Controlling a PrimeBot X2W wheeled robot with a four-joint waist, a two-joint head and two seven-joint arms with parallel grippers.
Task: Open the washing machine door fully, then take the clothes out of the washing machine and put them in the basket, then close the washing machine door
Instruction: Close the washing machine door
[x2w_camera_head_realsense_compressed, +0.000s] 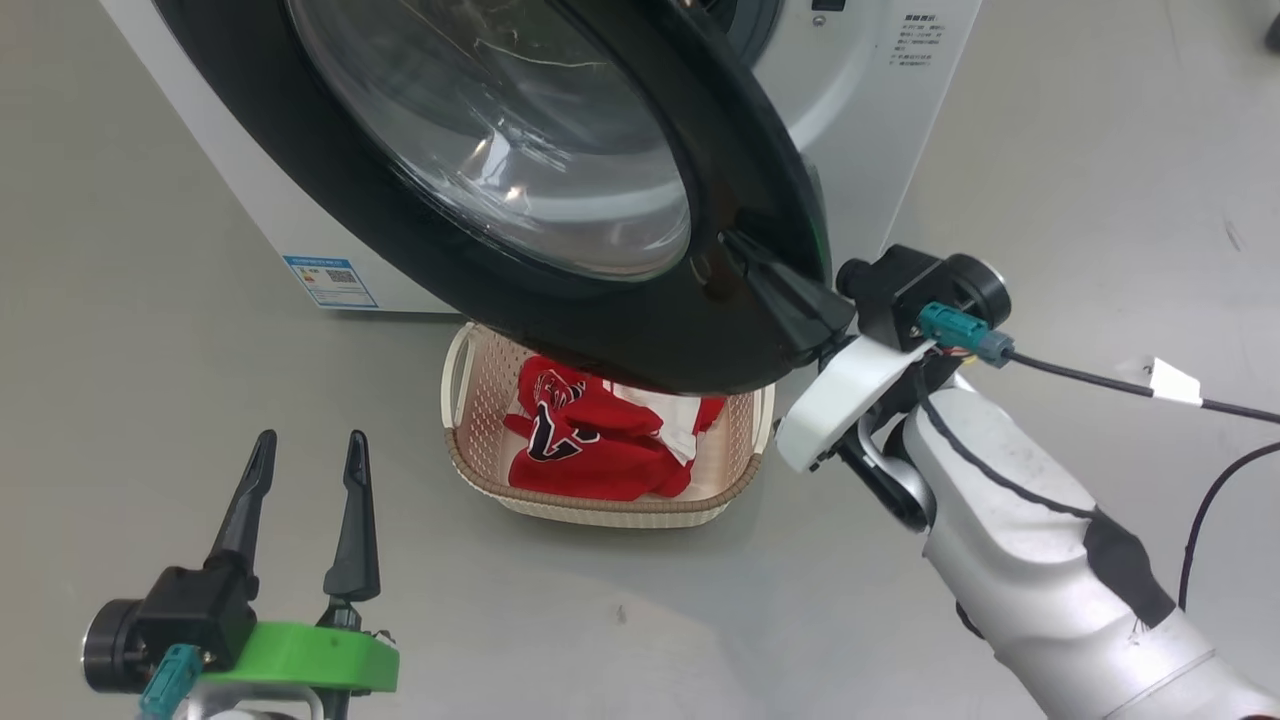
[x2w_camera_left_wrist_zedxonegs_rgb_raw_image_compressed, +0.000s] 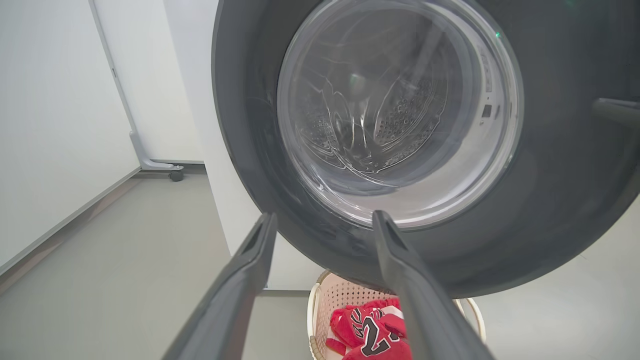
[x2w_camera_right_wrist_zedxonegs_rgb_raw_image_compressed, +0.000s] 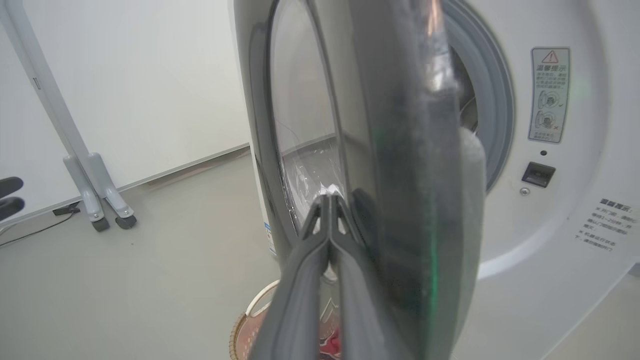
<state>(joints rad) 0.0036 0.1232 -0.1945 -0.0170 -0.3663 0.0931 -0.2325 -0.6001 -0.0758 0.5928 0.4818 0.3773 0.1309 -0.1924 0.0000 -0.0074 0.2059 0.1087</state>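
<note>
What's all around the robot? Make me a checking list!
Surface: grey floor, basket standing on it.
Job's things: door partly open, hanging over the basket; jersey in the basket; washer behind.
Clutter: nothing seen.
Claws: left claw open, holding nothing; right claw shut, against the door's rim.
Cables: black cable with white tag at the right wrist.
Surroundings: white wall, wheeled stand.

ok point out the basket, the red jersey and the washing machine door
basket (x2w_camera_head_realsense_compressed: 600, 510): head view, front of its woven rim
red jersey (x2w_camera_head_realsense_compressed: 600, 460): head view, red fabric lying in the basket
washing machine door (x2w_camera_head_realsense_compressed: 500, 130): head view, its clear glass window
</note>
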